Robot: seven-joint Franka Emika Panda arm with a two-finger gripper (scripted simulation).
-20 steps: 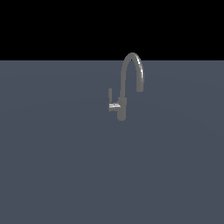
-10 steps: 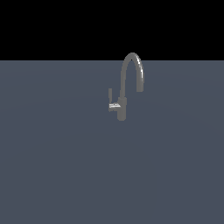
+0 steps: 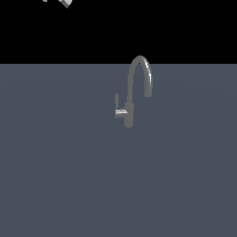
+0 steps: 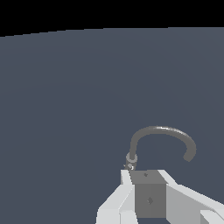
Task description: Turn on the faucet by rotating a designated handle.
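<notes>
Flat slate-blue surface (image 3: 60, 176) under a plain black backdrop; no seams, edges or texture.

Faucet (image 3: 131, 99): small, gray, metallic. Short thick cylindrical body upright on the surface, a little toward the exterior view's right of centre and well back from the near edge. Tall narrow spout rising from the body, arching over and ending with its open tip pointing down toward the exterior view's right. Bright highlight along the crown of the arch.

Handle (image 3: 116, 100): thin short gray bar, standing upright, carried at the outer end of a lighter silvery horizontal stub (image 3: 121, 112) that juts from the body toward the exterior view's left. Bar apart from the spout, roughly parallel to its lower straight section.

Wrist view: same faucet seen from above, arch of the spout (image 4: 162, 139) curving across the picture, body mostly hidden behind the pale gray housing of the gripper (image 4: 148, 197).

Gripper in the exterior view: only a small light fragment at the upper edge (image 3: 66, 3), well apart from faucet and handle, touching neither. Nothing seen in its grasp. Fingertips in frame at the lower middle of the wrist view, but jaw opening cannot be determined.

Markings: no brand, label or lettering legible anywhere.
</notes>
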